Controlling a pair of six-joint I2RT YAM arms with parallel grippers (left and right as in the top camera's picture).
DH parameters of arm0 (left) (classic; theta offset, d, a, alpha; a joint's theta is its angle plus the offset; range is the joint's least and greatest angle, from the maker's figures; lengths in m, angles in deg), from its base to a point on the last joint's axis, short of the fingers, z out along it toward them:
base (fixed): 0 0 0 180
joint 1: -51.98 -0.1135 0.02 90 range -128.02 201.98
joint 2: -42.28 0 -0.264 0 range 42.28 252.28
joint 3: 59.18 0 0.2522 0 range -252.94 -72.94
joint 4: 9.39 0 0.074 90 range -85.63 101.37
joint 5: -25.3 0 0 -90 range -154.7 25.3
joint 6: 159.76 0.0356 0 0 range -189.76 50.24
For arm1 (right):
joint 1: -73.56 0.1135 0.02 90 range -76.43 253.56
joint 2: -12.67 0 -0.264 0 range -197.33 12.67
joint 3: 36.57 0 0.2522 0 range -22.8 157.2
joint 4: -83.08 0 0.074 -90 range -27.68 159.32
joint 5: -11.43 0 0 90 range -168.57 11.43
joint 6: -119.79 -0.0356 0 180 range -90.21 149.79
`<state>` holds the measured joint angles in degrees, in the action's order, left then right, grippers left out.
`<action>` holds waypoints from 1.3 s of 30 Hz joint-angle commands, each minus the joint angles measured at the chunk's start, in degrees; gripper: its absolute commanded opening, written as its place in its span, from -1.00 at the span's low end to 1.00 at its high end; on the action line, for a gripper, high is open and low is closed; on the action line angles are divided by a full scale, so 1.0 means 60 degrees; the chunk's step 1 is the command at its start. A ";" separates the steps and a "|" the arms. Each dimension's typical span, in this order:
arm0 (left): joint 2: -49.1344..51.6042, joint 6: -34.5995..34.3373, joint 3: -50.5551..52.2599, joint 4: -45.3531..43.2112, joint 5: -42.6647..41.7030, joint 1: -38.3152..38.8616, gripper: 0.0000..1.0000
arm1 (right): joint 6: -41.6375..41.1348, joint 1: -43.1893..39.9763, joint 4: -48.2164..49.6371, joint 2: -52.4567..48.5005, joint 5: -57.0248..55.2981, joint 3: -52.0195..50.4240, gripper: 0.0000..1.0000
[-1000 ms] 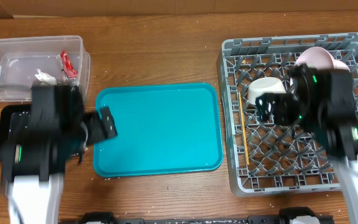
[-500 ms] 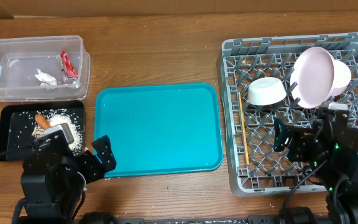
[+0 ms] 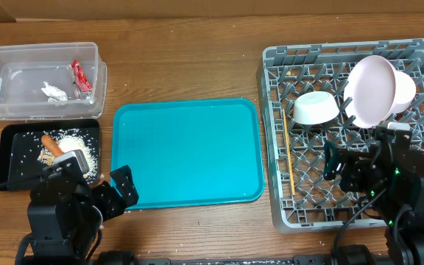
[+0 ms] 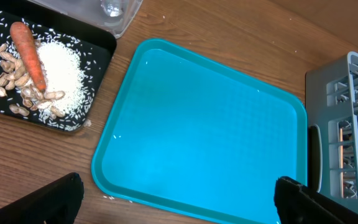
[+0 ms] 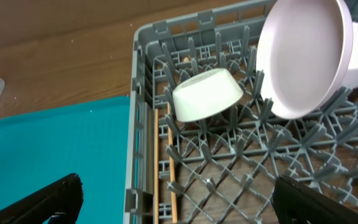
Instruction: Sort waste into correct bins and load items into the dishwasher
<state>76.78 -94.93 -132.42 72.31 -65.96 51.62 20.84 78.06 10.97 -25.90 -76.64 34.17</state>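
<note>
The grey dish rack [image 3: 274,140] holds a white plate [image 3: 372,91], a white bowl [image 3: 315,107], another bowl behind the plate [image 3: 403,87] and wooden chopsticks [image 3: 291,165]. The clear tub [image 3: 20,107] holds crumpled foil [image 3: 52,92] and a red wrapper [image 3: 80,76]. The black tray [image 3: 9,158] holds a carrot [image 3: 49,142], peanut shells [image 4: 11,65] and rice [image 3: 76,147]. My left gripper [image 4: 176,199] is open and empty over the teal tray's near edge. My right gripper [image 5: 179,196] is open and empty over the rack's front left, above the chopsticks [image 5: 169,168].
The teal serving tray [image 3: 190,151] lies bare in the middle of the wooden table. A few rice grains lie on the table by its near left corner [image 4: 107,197]. Both arms are held high near the table's front edge.
Both arms have pulled back a little toward the front edge of the table. In the last half second they have barely moved.
</note>
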 commanded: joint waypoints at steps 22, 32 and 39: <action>-0.0066 -0.0102 0.0040 0.0007 0.0135 0.0004 1.00 | -0.0007 -0.0040 0.2226 0.5825 0.0040 -0.4138 1.00; -0.0066 -0.0102 0.0040 0.0007 0.0135 0.0004 1.00 | 0.0313 -0.0040 0.7788 0.6397 -0.0135 -0.7752 1.00; -0.0066 -0.0102 0.0040 0.0007 0.0135 0.0004 0.99 | 0.1264 -0.0091 1.0488 0.6400 -0.0055 -0.9413 1.00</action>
<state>76.78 -94.95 -132.16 72.44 -65.76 51.62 23.74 77.99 73.22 11.85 -77.51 -20.54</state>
